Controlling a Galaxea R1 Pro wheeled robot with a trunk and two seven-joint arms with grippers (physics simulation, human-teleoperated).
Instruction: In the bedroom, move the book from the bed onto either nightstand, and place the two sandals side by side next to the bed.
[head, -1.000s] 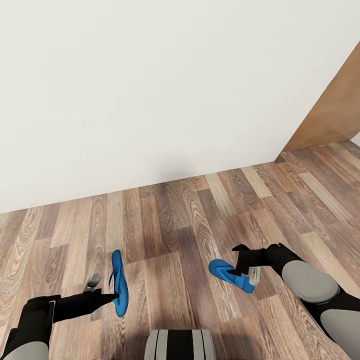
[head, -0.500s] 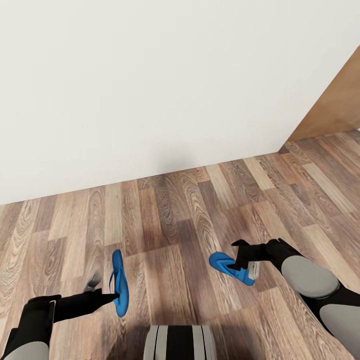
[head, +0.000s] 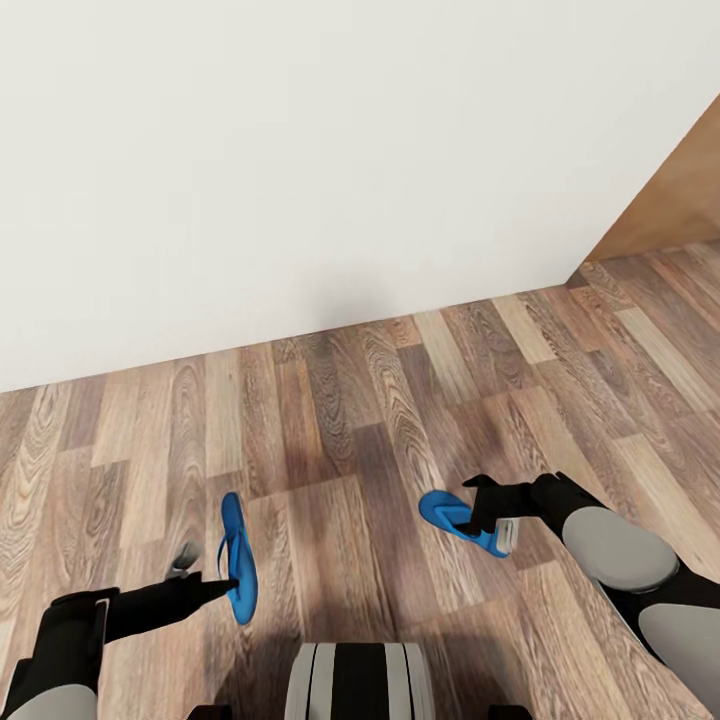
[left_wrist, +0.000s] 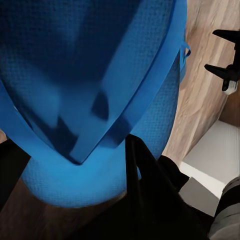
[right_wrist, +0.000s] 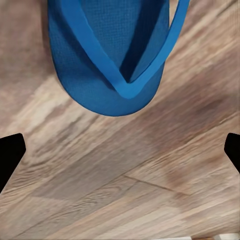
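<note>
Two bright blue sandals show over the wood-plank floor (head: 330, 420). My left gripper (head: 225, 588) is shut on the left sandal (head: 238, 555), pinching its edge and holding it on its side above the floor. In the left wrist view that sandal (left_wrist: 75, 75) sits close to the camera, with one black finger (left_wrist: 142, 170) against it. The right sandal (head: 450, 515) lies flat on the floor, strap up. My right gripper (head: 478, 505) hangs open just over its near end. The right wrist view has the sandal (right_wrist: 107, 60) past the widely spread fingertips (right_wrist: 10, 155). Bed, book and nightstands are out of view.
A plain white wall (head: 300, 150) runs across the floor close ahead. A brown wooden panel (head: 680, 190) stands at the far right, with more floor beside it. My base (head: 360, 680) shows at the bottom, between the arms.
The whole view has shifted, so the camera moved. The right sandal stayed on the floor while the open right gripper stayed close to it. The left gripper kept its sandal.
</note>
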